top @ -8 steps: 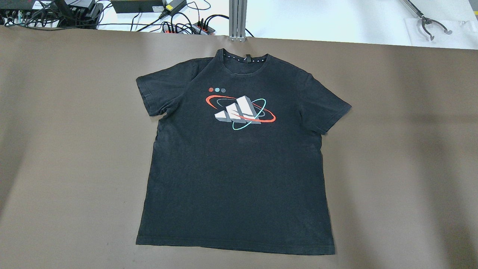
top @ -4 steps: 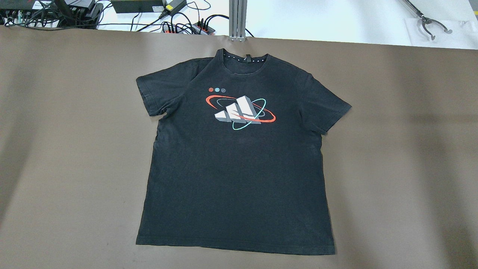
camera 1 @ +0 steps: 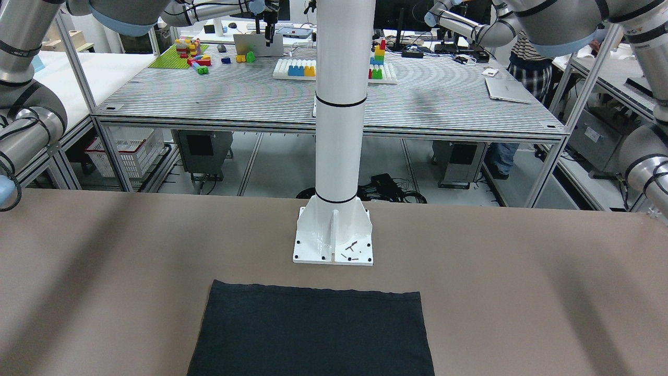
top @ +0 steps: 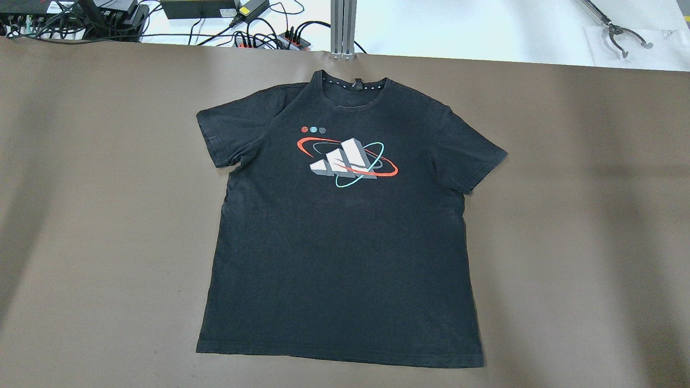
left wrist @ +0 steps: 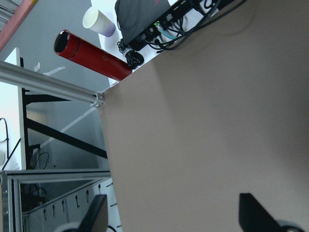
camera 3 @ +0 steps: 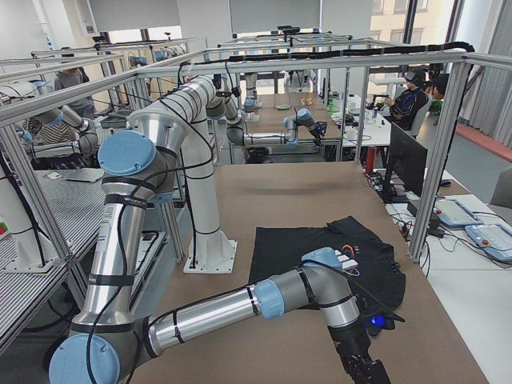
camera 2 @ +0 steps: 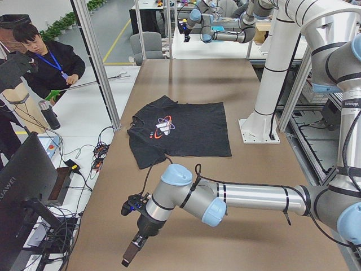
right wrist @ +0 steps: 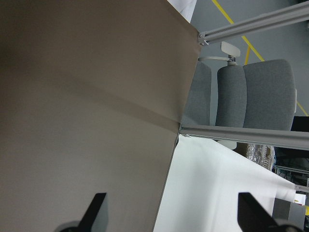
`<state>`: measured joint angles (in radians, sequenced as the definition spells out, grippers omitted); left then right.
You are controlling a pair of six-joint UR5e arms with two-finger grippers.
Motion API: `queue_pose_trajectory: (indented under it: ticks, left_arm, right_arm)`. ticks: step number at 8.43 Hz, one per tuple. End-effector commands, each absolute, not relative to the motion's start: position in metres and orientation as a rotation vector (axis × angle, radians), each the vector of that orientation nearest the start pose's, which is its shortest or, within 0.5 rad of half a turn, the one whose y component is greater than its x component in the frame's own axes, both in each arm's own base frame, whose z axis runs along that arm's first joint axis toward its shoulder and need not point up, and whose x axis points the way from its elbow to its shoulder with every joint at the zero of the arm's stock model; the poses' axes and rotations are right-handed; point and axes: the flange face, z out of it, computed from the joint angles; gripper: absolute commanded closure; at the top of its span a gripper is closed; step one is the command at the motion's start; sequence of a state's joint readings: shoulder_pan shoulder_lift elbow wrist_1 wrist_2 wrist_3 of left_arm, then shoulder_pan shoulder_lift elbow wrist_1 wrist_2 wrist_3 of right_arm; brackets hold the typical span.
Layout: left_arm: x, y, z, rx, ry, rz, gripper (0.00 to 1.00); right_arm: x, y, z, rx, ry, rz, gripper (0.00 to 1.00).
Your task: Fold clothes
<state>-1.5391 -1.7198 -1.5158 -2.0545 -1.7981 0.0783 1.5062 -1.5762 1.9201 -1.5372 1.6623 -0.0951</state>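
The clothes are one black T-shirt [top: 345, 237] with a white, red and teal print. It lies flat and face up on the brown table, collar at the far side and hem toward the robot's base. Its hem end [camera 1: 313, 334] lies just in front of the white post. My left gripper [left wrist: 174, 217] is open over bare table near the table's left end [camera 2: 131, 253], well away from the shirt [camera 2: 186, 130]. My right gripper [right wrist: 174, 212] is open over bare table by the right end [camera 3: 364, 372], just past the shirt's sleeve [camera 3: 376, 280]. Neither holds anything.
The white post's base plate [camera 1: 333, 245] stands behind the hem. A red bottle [left wrist: 91, 55], a paper cup [left wrist: 99, 20] and cables sit past the far edge, near the left corner. Grey chairs [right wrist: 251, 101] stand beyond the right edge. A person [camera 2: 48, 62] stands off the table's far side.
The shirt lies just as it did before. Only faint shadows on the brown table shift a little.
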Motion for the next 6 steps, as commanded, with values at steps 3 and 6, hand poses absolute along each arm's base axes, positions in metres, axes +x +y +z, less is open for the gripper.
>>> queue_pose_trajectory:
  ticks: [3, 6]
  left_arm:
    - [0.039, -0.685, 0.516, 0.573, 0.4, 0.184, 0.05]
    - [0.145, -0.731, 0.47, 0.502, 0.604, 0.159, 0.05]
  right_arm:
    - [-0.042, -0.607, 0.544, 0.407, -0.247, 0.034, 0.06]
    - [-0.176, -0.652, 0.537, 0.397, -0.381, 0.107, 0.07]
